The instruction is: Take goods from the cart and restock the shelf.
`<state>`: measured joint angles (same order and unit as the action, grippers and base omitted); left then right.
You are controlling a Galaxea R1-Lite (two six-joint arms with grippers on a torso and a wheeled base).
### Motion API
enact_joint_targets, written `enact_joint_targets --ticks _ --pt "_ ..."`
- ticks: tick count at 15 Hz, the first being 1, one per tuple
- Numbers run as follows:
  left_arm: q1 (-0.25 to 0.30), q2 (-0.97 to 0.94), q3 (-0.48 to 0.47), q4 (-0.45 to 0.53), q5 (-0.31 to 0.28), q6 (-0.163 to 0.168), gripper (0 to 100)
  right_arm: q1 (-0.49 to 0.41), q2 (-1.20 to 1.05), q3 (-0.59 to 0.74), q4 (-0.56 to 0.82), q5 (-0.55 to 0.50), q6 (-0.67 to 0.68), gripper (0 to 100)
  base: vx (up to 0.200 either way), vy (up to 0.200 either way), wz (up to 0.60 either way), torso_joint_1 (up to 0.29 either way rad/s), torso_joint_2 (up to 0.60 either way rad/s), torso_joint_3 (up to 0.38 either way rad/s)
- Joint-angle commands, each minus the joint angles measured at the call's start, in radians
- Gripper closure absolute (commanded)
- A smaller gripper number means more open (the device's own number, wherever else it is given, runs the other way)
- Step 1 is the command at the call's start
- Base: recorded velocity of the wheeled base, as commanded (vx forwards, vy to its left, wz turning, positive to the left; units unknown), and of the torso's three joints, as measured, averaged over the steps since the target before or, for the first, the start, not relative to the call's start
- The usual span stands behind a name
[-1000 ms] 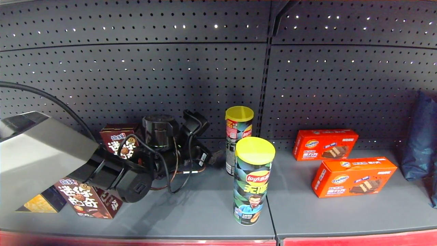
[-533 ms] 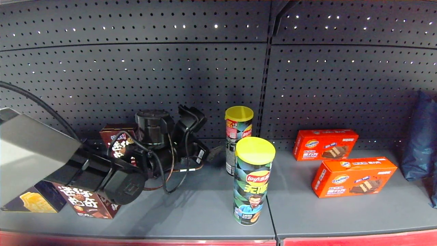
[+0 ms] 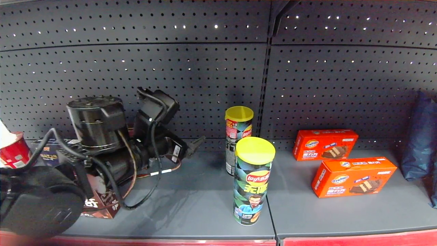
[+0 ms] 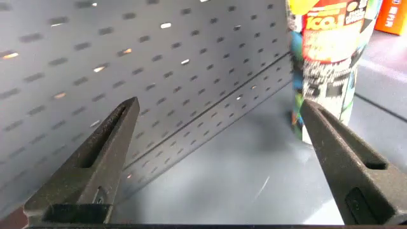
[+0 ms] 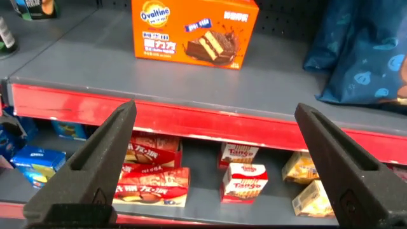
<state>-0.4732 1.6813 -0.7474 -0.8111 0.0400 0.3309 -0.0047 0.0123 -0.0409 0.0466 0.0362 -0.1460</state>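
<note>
My left gripper (image 3: 195, 144) hangs open and empty over the left part of the grey shelf (image 3: 191, 208), pointing toward two yellow-lidded chip cans. The front can (image 3: 254, 181) stands near the shelf edge, the back can (image 3: 239, 136) close to the pegboard. In the left wrist view my left gripper (image 4: 219, 107) spans bare shelf, with the back can (image 4: 331, 57) beyond one finger. A brown snack box (image 3: 102, 205) peeks out under the left arm. My right gripper (image 5: 215, 109) is open and empty, in front of the shelf's red edge (image 5: 191, 121), below an orange box (image 5: 194, 32).
Two orange boxes (image 3: 324, 143) (image 3: 353, 176) lie on the right half of the shelf, a dark blue bag (image 3: 418, 136) at the far right. A dark box (image 3: 47, 150) and a red cup (image 3: 12, 152) sit at the far left. The lower shelf holds several small packs (image 5: 245, 178).
My left arm has drawn back to the left and risen, away from the cans. It now covers the rear brown box. The cans and orange boxes have not moved.
</note>
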Motion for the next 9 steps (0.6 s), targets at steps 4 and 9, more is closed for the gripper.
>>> enact_joint_targets --ticks 4,9 --pt "0.059 -0.284 0.163 0.000 0.021 -0.021 0 0.025 0.368 -0.208 -0.077 0.128 0.009 0 0.000 0.000 0.00 0.000 0.00 0.000" --pt "0.073 -0.284 0.158 -0.002 0.027 -0.042 0 0.267 0.903 -0.430 -0.289 0.074 0.017 0 0.000 0.000 0.00 0.000 0.00 0.000"
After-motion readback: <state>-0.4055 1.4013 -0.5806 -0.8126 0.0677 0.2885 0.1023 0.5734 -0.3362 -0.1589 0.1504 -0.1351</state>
